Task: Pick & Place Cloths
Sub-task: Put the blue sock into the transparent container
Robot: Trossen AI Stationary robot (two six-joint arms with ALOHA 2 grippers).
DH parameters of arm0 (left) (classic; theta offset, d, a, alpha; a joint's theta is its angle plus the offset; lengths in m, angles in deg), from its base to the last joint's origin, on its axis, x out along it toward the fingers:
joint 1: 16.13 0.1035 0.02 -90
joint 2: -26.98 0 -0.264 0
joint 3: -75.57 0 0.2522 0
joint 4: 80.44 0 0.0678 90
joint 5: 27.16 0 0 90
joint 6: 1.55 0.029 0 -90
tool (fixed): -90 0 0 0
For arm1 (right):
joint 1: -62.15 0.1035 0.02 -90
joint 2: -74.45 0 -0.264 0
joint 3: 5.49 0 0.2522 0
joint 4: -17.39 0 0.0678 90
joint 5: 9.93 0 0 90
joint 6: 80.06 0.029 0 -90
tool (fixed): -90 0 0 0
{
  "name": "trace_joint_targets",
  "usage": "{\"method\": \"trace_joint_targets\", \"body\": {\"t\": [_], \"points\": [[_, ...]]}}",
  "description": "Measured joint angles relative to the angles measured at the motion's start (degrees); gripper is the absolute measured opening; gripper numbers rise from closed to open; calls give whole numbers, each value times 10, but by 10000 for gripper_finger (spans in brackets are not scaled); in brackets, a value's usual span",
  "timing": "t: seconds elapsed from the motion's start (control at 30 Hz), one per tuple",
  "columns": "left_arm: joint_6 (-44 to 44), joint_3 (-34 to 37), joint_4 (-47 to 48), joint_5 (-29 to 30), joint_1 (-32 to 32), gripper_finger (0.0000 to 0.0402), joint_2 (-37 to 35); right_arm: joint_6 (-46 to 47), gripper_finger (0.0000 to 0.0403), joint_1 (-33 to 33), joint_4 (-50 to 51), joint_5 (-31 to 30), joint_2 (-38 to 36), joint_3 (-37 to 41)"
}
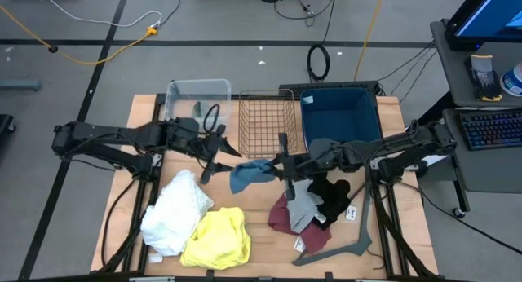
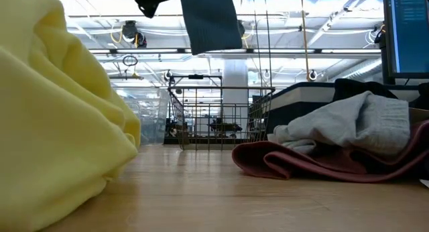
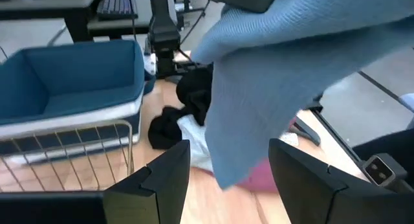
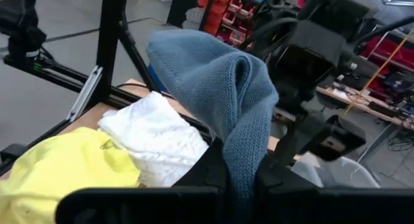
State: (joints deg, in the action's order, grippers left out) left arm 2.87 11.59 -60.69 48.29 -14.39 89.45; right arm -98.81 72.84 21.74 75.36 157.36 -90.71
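The blue cloth (image 2: 209, 17) runs off the low view's top edge — its holder unseen there.

Along the 12 o'clock edge of the wooden bench (image 1: 261, 233): clear plastic bin (image 1: 198, 97) toward 11, wire basket (image 1: 267, 119) at 12, blue bin (image 1: 339, 115) toward 1. Dark grey hanger (image 1: 347, 248) lying flat near 5 o'clock.
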Motion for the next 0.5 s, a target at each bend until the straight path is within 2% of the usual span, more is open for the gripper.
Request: {"method": "trace_joint_targets", "body": {"t": [0.27, 0.5], "points": [[8, 0, -60, -10, 0, 214, 40, -16, 5, -2, -26, 0, 0, 0], [-5, 0, -29, -25, 0, 214, 39, -19, 5, -2, -28, -31, 0, 0]]}}
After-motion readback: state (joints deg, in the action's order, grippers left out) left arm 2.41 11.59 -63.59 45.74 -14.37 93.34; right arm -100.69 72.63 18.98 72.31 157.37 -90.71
